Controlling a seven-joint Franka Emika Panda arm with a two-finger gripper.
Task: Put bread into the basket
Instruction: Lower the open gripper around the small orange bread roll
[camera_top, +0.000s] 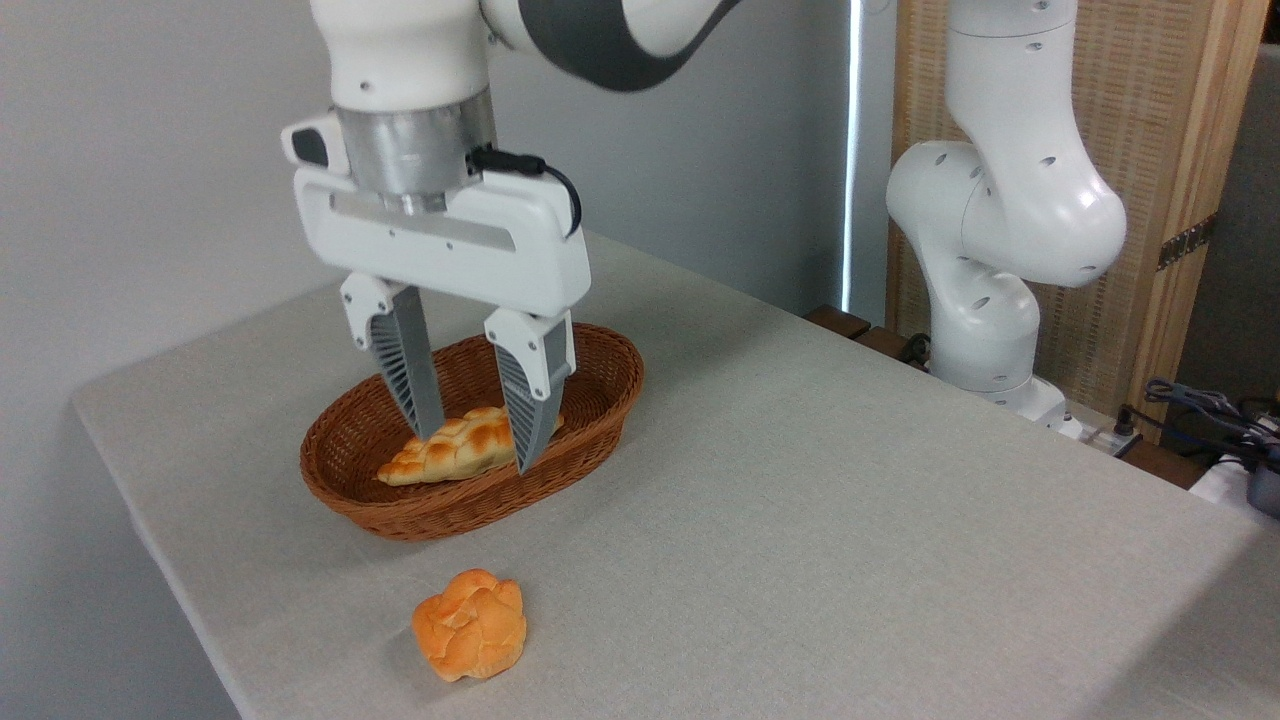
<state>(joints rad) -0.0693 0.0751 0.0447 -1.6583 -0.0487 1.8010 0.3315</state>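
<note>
My gripper (480, 445) hangs over the basket (600, 400), fingers pointing down and spread apart, nothing between them. The two ribbed grey fingers (405, 365) straddle the long pale braided loaf (455, 447), which lies inside the basket along its length. Whether my fingertips touch the loaf or stop just above it, I cannot tell from this angle; they overlap it in view.

The basket is oval, brown wicker, with a raised rim, and sits on the grey table (850, 520).

The bread (470, 624), a small orange-golden bun with a cracked, lumpy top, lies on the table outside the basket, in front of its near rim and clear of it. It is not touching the basket. It is also well apart from my fingers.

Behind the basket, to the right, the white base column of my arm (1000, 250) rises from beyond the table's far edge. Right of that, past the table's corner, a bundle of dark cables (1200, 405) lies.
</note>
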